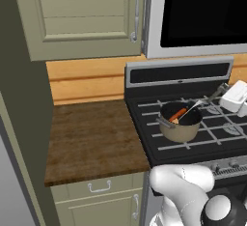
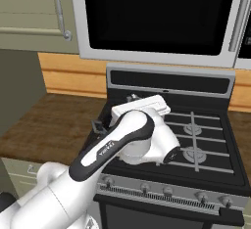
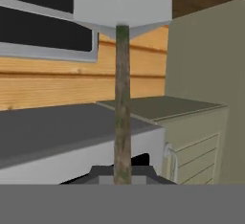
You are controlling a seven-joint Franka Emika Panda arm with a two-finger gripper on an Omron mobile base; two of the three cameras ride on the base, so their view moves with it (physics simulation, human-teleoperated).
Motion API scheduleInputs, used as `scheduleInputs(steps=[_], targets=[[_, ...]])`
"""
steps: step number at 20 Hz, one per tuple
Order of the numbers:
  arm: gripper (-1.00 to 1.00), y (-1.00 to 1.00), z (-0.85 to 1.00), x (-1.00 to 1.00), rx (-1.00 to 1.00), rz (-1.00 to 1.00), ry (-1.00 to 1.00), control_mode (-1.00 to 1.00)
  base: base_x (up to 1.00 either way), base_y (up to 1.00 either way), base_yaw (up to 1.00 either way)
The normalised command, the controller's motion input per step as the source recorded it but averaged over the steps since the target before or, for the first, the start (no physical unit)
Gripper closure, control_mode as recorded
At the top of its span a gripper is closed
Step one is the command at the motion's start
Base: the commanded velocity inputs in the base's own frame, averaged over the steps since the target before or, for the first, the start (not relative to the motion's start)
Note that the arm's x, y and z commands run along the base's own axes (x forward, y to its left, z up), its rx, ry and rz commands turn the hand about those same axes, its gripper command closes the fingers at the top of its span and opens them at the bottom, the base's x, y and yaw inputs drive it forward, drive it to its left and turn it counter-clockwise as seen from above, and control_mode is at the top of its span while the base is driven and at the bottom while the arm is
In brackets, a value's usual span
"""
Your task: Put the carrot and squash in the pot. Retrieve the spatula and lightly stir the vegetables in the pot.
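One pot [image 1: 180, 127] sits on the stove [image 1: 144, 123], on the front left burner grate, just right of the wooden counter [image 1: 91, 140]. The arm [image 2: 112, 142] reaches over the stove from the right, its white hand at the right edge of the left base view. The spatula [image 1: 193, 108] slants from the hand down into the pot, blade end low inside the rim. In the hand view its handle [image 3: 122, 103] runs straight up from between the fingertips to the pale blade [image 3: 122, 0] at the top. The gripper [image 3: 122, 173] is pinched tight on the handle's end. The carrot [image 1: 177, 115] lies tilted inside the pot, beside the spatula's lower end.
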Motion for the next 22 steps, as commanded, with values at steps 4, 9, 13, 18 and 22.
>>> scheduleInputs(steps=[4, 9, 13, 18, 22], targets=[[1.00, 0.11, -0.10, 0.21, -0.01, -0.12, -0.01, -1.00, 0.00, 0.00, 0.00], [1.00, 0.16, -0.30, 0.14, 0.00, -0.14, 0.01, -1.00, 0.00, 0.00, 0.00], [1.00, 0.20, -0.39, 0.17, 0.00, -0.15, 0.02, -1.00, 0.00, 0.00, 0.00], [1.00, 0.18, -0.25, 0.22, 0.00, -0.15, 0.02, -1.00, 0.00, 0.00, 0.00], [1.00, 0.18, -0.21, 0.34, 0.00, -0.14, 0.04, -1.00, 0.00, 0.00, 0.00]])
